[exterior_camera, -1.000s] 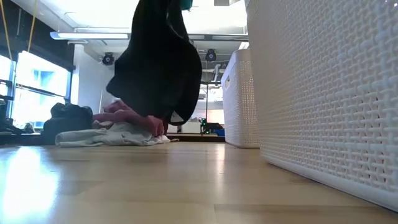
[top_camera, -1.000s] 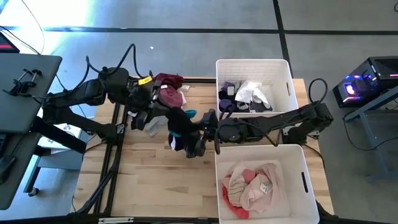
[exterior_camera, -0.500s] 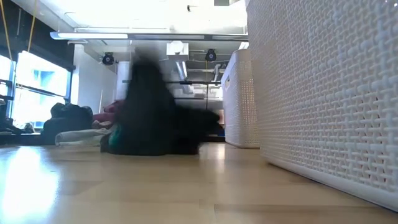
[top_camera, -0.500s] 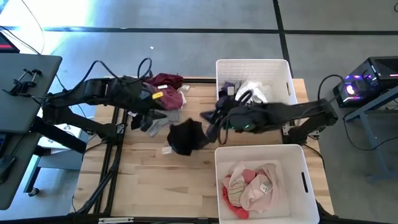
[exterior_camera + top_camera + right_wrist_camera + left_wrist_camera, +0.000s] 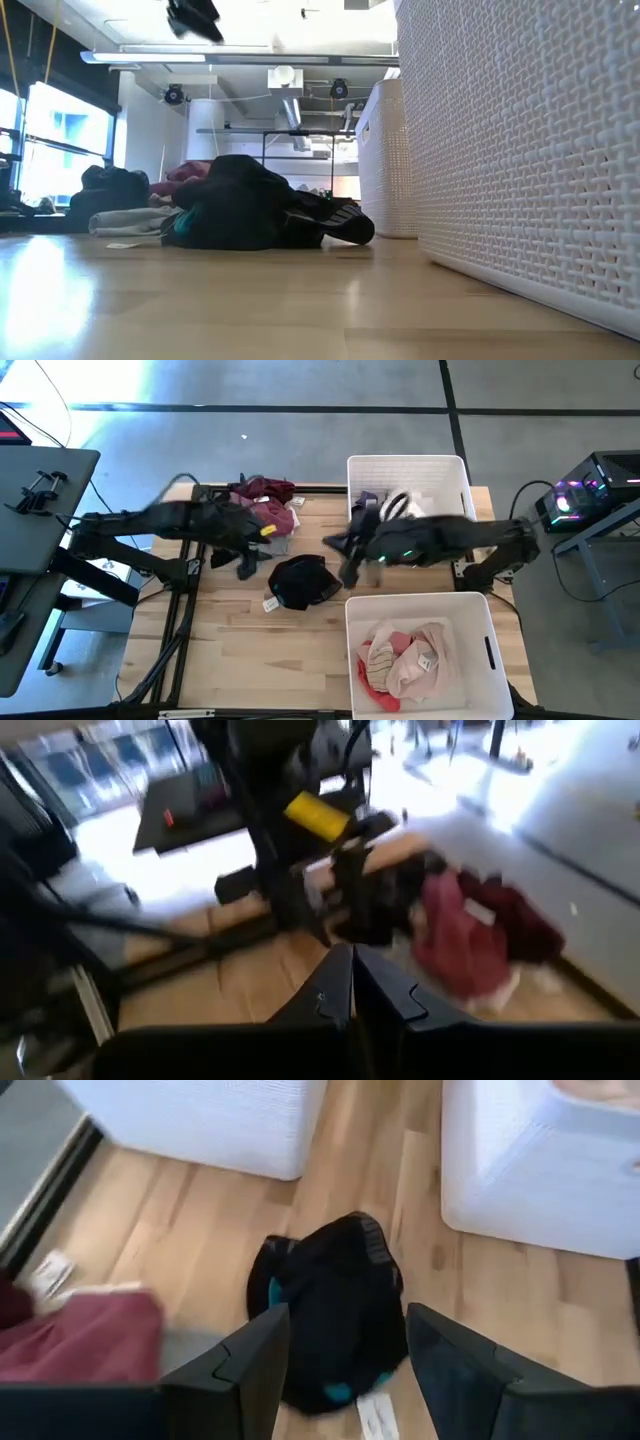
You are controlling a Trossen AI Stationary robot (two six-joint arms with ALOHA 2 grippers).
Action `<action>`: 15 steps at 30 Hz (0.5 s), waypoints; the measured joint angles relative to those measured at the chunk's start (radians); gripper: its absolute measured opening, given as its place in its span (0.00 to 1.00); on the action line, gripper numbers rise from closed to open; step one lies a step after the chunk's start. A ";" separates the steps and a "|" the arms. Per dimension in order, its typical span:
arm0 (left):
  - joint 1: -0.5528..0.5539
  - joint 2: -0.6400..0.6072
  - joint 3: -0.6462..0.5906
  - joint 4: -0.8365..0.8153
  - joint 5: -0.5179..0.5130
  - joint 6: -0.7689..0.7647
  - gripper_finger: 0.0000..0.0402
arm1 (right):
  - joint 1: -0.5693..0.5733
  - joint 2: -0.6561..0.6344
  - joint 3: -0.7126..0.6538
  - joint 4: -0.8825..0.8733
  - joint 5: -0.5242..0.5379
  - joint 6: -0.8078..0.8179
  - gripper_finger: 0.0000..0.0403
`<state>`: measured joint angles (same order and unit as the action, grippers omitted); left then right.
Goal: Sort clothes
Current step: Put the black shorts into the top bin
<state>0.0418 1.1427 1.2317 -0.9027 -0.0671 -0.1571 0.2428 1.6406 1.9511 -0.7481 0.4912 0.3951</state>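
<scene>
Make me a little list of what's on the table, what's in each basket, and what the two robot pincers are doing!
Table middle: black garment lying in a heap, with a bit of teal and a white tag
Table far edge: pile of clothes, maroon and pink
Far bin: white and dark clothes
Near bin: pink and red clothes
Left pincer: open, holding nothing, above the black garment
Right pincer: shut, holding nothing, raised between the two bins
</scene>
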 joint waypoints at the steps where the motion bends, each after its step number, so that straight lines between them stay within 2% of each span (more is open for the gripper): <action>1: -0.001 0.001 -0.053 0.065 0.011 0.010 0.47 | 0.003 0.011 -0.018 -0.005 -0.003 0.017 0.01; 6: -0.021 0.024 -0.306 0.478 0.161 0.060 0.47 | 0.043 0.071 -0.082 -0.036 0.055 0.168 0.01; 9: -0.043 0.082 -0.417 0.688 0.238 0.080 0.46 | 0.084 0.088 -0.102 -0.046 0.086 0.264 0.01; 11: -0.053 0.138 -0.434 0.732 0.235 0.062 0.45 | 0.119 0.090 -0.102 -0.046 0.122 0.310 0.01; 15: -0.057 0.269 -0.413 0.712 0.187 0.030 0.43 | 0.185 0.089 -0.102 -0.044 0.226 0.349 0.01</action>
<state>-0.0151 1.4120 0.8184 -0.1910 0.1196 -0.1272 0.4282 1.7298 1.8492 -0.7925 0.7172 0.7443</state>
